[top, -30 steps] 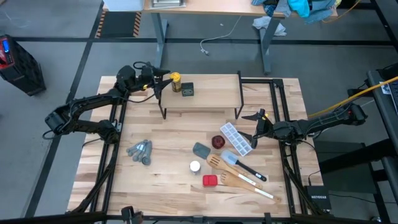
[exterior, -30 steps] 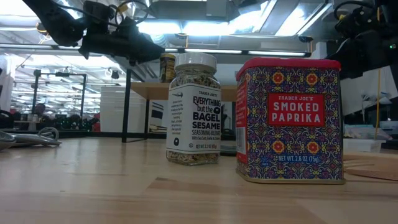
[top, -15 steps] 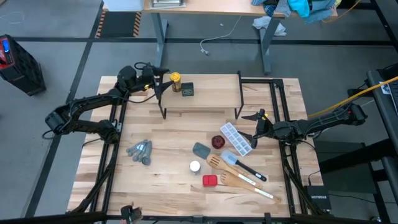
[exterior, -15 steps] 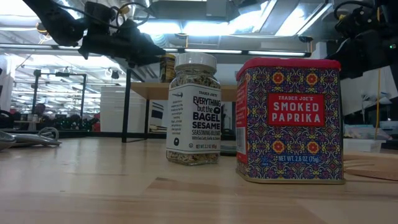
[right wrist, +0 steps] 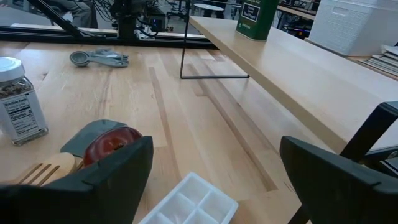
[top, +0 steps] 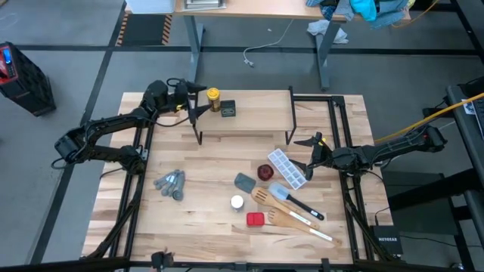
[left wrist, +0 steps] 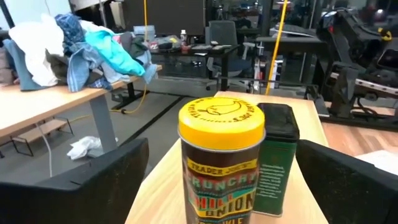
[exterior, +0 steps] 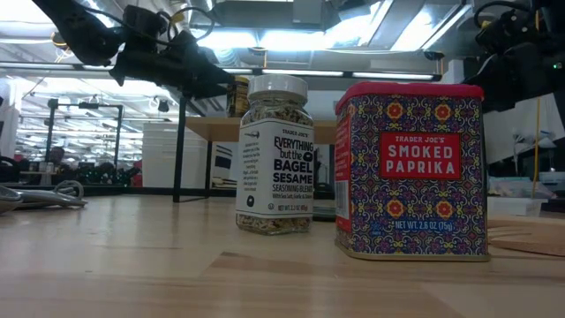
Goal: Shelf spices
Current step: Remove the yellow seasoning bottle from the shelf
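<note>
Spices remaining on the table's front edge, a white-capped jar (top: pixel 237 202) and red tin (top: pixel 255 219), appeared rigid, light and smooth, best gripped mid-body; both the left gripper (top: pixel 193 100) and right gripper (top: pixel 310 155) stood wide.

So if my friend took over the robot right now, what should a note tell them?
Left gripper: open, at the shelf's left end, beside the yellow-lidded jar.
Right gripper: open, empty, waiting near the white tray.
Done: yellow-lidded jar and dark tin stand on the shelf.
Left: white-capped jar and red paprika tin are on the table, near the front.
</note>
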Tool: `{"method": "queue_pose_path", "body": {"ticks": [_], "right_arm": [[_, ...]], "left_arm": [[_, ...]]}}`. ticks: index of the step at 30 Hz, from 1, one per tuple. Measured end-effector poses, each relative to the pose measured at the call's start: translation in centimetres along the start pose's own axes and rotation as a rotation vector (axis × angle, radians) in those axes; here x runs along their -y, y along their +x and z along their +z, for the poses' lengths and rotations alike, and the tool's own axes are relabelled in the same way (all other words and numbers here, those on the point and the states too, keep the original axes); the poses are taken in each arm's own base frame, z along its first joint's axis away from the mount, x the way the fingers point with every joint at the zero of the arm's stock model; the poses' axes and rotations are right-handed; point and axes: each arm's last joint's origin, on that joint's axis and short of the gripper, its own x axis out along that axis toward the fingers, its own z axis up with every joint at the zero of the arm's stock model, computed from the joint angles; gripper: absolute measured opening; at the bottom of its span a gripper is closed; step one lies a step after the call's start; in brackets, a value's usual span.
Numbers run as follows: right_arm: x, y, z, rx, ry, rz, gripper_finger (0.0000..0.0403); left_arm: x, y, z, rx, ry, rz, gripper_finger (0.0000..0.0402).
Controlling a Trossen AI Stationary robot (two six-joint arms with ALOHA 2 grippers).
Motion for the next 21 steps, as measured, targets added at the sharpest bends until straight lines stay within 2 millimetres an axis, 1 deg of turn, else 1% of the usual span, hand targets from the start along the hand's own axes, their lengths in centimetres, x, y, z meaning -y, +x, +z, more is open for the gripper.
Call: {"method": "queue_pose_path", "body": {"ticks": [7, 17, 21], "right_arm": [[0.0, 0.0, 0.0, 0.000, 0.000, 0.000, 0.0356], [0.0, 0.0, 0.0, 0.000, 0.000, 0.000, 0.0356], [0.0, 0.0, 0.0, 0.000, 0.000, 0.000, 0.0356]], "left_arm": [[0.8, 0.3, -0.2, -0.023, 0.026, -0.026, 0.0400], [1.3, 0.6, -0.1, -0.027, 0.023, 0.022, 0.0400], [1.7, 1.0, -0.5, -0.041, 0.018, 0.023, 0.0400]]}}
